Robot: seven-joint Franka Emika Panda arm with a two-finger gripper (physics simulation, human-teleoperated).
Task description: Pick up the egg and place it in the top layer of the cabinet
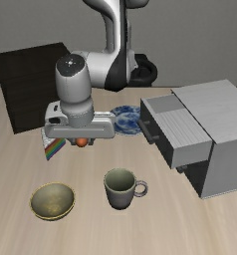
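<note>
- Broadly, I see a pale wooden table (pixel 16 224) under everything, and the grey box-shaped cabinet (pixel 220 129) on its exterior-view right side is my landmark.
- That cabinet's top drawer (pixel 168 127) stands pulled out toward the exterior view's left, and it looks empty.
- A white jointed robot arm (pixel 109 60) reaches down well to the exterior view's left of the cabinet.
- A tall dark shelf stands farther from the cabinet than the arm, toward the far left corner of the exterior view.
- A blue-and-white patterned plate (pixel 127 119) sits just beside the open drawer's front.
- An olive-green round bowl (pixel 53 202) rests well apart from the cabinet, low on the exterior view's left.
- A grey-green ceramic mug (pixel 120 187) stands between that bowl and the cabinet, handle pointing toward the cabinet.
- A rainbow-striped slice of cake (pixel 53 148) peeks out under the arm's hand, on the side away from the cabinet.
- The claw (pixel 83 139) hangs straight over the small orange-brown egg (pixel 83 143), which is outside the cabinet, left of the plate.
- I cannot tell whether the claw is clenched on the egg or released.
</note>
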